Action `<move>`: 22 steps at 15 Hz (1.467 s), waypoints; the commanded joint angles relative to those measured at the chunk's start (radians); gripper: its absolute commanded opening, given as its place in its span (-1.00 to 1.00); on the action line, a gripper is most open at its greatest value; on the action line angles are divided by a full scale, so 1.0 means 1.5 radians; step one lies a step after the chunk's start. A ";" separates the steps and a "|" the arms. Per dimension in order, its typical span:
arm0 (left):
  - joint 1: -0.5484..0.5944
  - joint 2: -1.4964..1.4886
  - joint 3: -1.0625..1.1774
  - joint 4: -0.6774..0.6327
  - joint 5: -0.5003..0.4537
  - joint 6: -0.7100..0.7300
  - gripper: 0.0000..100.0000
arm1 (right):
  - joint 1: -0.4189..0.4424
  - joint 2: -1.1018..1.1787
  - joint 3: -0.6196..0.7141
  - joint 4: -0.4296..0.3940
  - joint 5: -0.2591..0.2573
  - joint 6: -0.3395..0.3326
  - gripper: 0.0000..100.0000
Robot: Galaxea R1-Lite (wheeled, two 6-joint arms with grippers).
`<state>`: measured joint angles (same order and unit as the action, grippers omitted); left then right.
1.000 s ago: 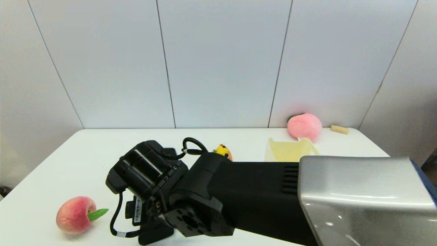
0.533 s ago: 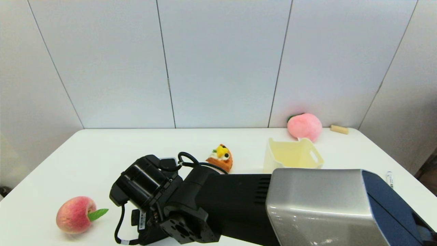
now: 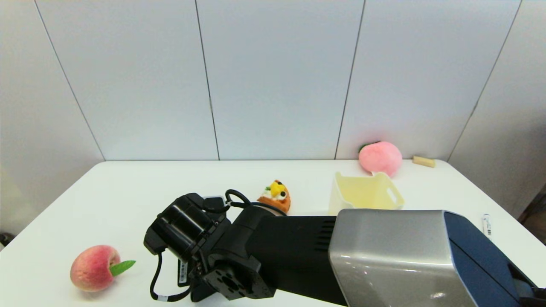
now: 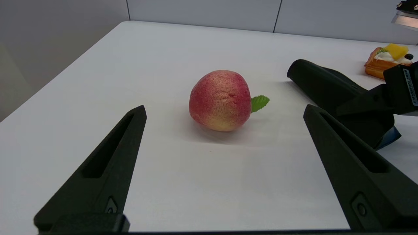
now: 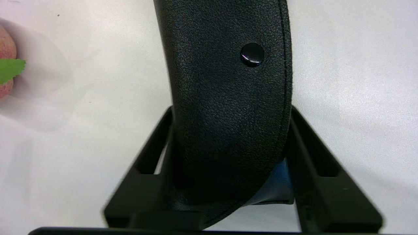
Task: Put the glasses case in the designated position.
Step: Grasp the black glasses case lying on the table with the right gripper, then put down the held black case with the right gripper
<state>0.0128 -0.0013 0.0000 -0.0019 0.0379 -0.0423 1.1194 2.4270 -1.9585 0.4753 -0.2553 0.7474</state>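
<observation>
The right gripper [image 5: 228,130] is clamped on the glasses case [image 5: 228,98], one black finger [image 5: 153,156] against each long edge of the pouch, so the jaws stand only as far apart as the case is wide. The snap button [image 5: 252,54] on the flap faces the wrist camera, and a sliver of blue lining shows at the near end between the fingers. From the left wrist view the case [image 4: 329,88] slopes, its far end down at or just above the white table [image 4: 163,49] and its gripped end raised, though whether that tip touches the surface cannot be told. In the head view the right arm [image 3: 298,251] reaches across the front of the table and hides the case entirely. This reads as the pick-up step, with the grasp made and the carry not yet begun. The designated position is not marked in these views; the cream basket [image 3: 367,192] at the far right seems the likeliest target. The next move then calls for lifting the soft case clear, swinging it right past the fruit tart [image 3: 276,197], and keeping it level, since a limp pouch held near one end may droop. The left gripper [image 4: 225,111] hangs idle at the near left, spread wide with nothing in it, facing the peach [image 4: 221,99], which lies just beside the case.
</observation>
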 commanded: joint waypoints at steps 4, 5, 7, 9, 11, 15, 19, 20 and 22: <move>0.001 0.001 0.000 -0.002 0.000 0.000 1.00 | 0.000 -0.049 0.030 0.007 -0.004 0.002 -1.00; 0.001 0.001 0.000 -0.002 0.000 0.000 1.00 | -0.003 -0.072 0.049 0.007 -0.003 -0.003 -1.00; 0.001 0.001 0.000 0.000 0.000 0.000 1.00 | -0.014 -0.123 0.091 0.006 0.001 -0.008 -1.00; 0.000 0.001 0.000 -0.002 0.000 0.000 1.00 | -0.025 -0.196 0.144 0.005 0.001 -0.029 -1.00; 0.000 0.001 0.000 0.000 0.000 0.000 1.00 | -0.054 -0.291 0.215 -0.006 0.010 -0.091 -1.00; 0.001 0.001 0.000 -0.002 0.000 0.000 1.00 | -0.178 -0.428 0.275 -0.006 0.069 -0.204 -1.00; 0.001 0.001 0.000 0.000 0.000 0.000 1.00 | -0.330 -0.473 0.262 -0.036 0.082 -0.269 -1.00; 0.000 0.001 0.000 -0.002 0.000 0.000 1.00 | -0.365 -0.473 0.249 -0.045 0.082 -0.272 -1.00; 0.001 0.001 0.000 -0.002 0.000 0.000 1.00 | -0.420 -0.472 0.206 -0.047 0.080 -0.272 -1.00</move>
<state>0.0128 -0.0013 0.0000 -0.0028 0.0383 -0.0423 0.5951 1.7464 -1.5855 0.4140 -0.1332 0.3430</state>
